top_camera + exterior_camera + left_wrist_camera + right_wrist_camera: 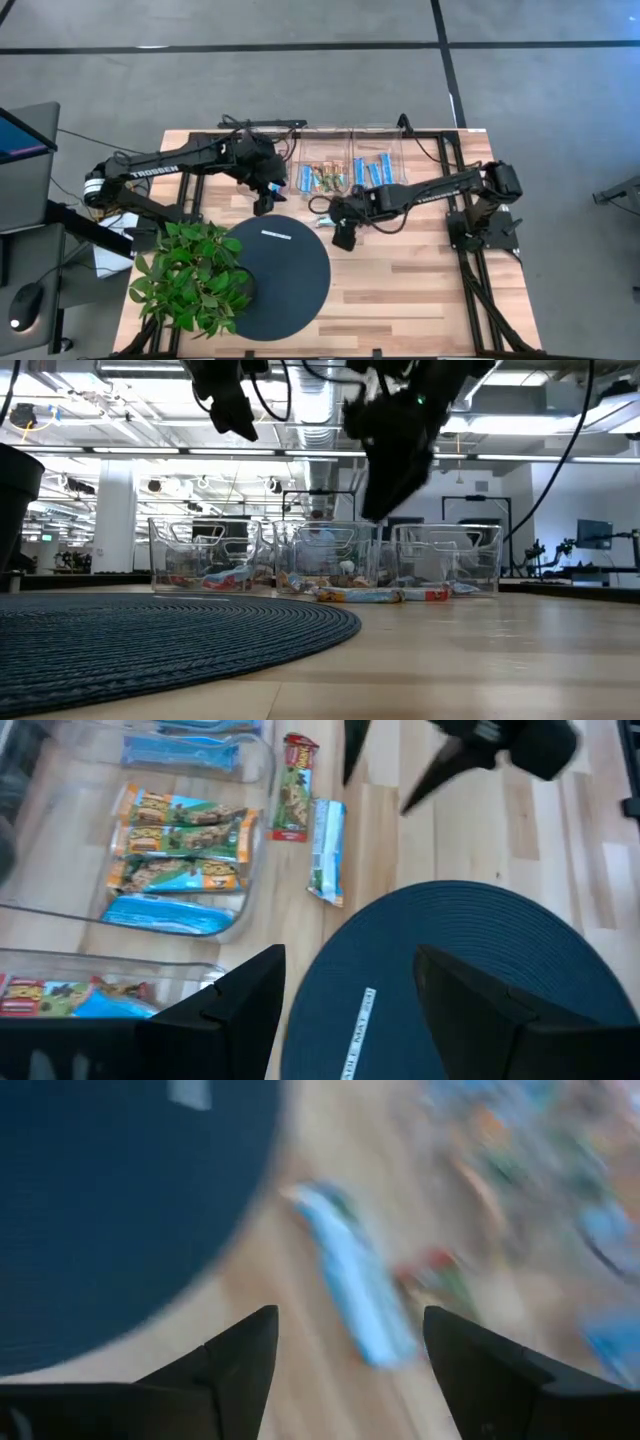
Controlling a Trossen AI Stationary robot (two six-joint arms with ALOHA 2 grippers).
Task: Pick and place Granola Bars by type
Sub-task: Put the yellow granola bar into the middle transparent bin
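Two granola bars lie flat on the wood beside the round mat: a light blue one (327,850) (355,1300) and a red and green one (293,788) (435,1275). More bars, blue and orange-green, lie in the clear bins (350,160) at the far side. My right gripper (345,238) (350,1320) hangs open above the two loose bars, pointing steeply down, with nothing between its fingers. My left gripper (265,200) (350,960) hangs open and high over the mat's far edge, near the bins, also holding nothing.
A dark blue woven round mat (275,278) with a small white strip (275,235) covers the near centre of the table. A leafy green plant (190,275) stands at the near left. Bare wood (420,290) lies at the near right.
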